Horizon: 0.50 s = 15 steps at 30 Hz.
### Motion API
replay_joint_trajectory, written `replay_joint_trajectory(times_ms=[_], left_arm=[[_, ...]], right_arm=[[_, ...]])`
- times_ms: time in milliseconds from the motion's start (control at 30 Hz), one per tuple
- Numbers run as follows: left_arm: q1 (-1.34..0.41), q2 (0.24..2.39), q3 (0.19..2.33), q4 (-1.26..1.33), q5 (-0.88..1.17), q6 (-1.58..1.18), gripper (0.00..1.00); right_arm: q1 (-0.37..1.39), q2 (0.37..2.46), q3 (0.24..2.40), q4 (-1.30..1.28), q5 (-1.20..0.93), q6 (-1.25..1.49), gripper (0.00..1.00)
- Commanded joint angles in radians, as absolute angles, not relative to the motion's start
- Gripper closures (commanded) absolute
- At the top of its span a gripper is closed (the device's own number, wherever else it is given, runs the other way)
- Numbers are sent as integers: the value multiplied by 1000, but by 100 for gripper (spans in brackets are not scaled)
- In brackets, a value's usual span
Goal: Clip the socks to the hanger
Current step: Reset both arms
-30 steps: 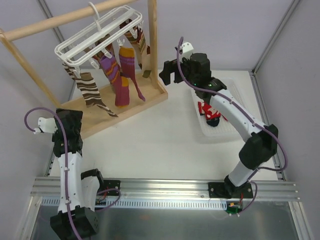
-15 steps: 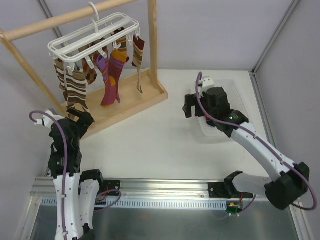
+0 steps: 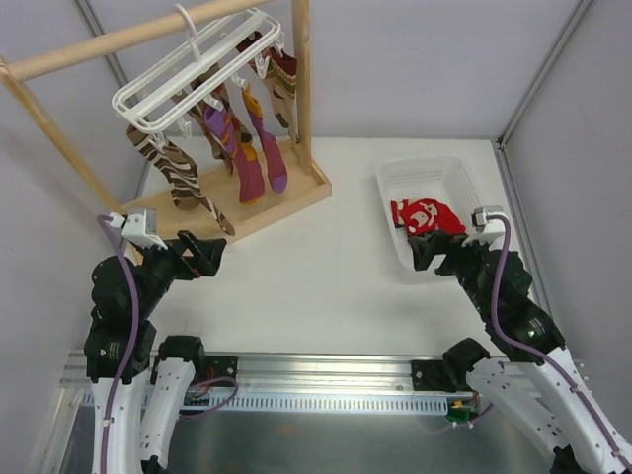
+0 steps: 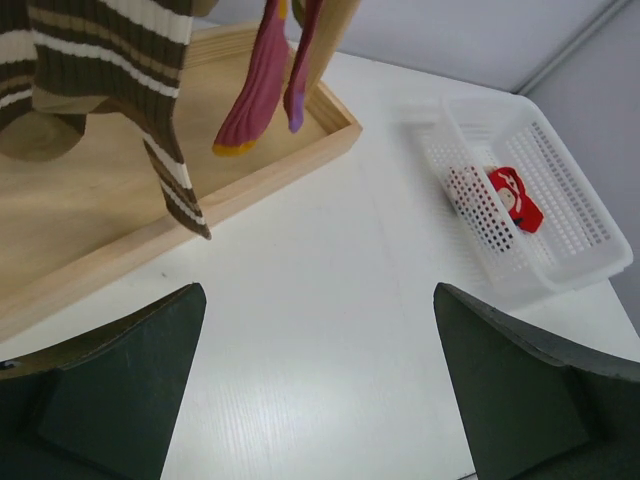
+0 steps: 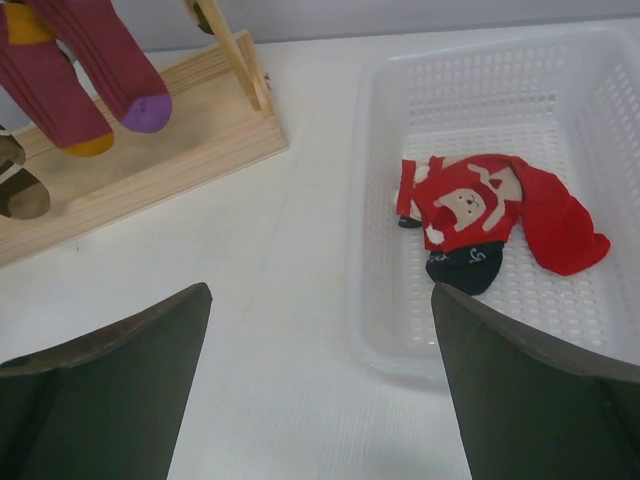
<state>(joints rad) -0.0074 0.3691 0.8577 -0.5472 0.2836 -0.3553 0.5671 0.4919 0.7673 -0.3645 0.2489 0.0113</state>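
Observation:
The white hanger (image 3: 202,71) hangs by its hook from the wooden rod at the back left. Several socks are clipped to it: a brown-white wavy striped one (image 3: 178,176), magenta-orange ones (image 3: 252,163) and brown ones behind. A red sock with white marks (image 3: 427,215) lies in the white basket (image 3: 449,173); it also shows in the right wrist view (image 5: 480,205). My left gripper (image 3: 209,255) is open and empty, raised at the left front. My right gripper (image 3: 427,254) is open and empty at the basket's near edge.
The wooden rack (image 3: 262,202) has a flat base, two uprights and a top rod. Its base edge shows in the left wrist view (image 4: 230,195) and the right wrist view (image 5: 150,170). Grey walls close the back and sides.
My right arm has pulled back toward the table's near edge, and my left gripper has risen. The hanger has swung and the socks with it.

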Motion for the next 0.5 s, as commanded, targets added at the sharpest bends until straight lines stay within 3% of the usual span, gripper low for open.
replay_joint_trajectory(times_ms=[0, 167, 467], left_arm=[[-37, 359, 862, -457, 359, -301, 1], [-58, 348, 792, -437, 315, -334, 0], [-67, 327, 772, -439, 279, -334, 1]], right_arm=[[568, 420, 718, -426, 322, 51, 3], [566, 309, 680, -429, 363, 77, 3], [566, 295, 672, -477, 403, 97, 3]])
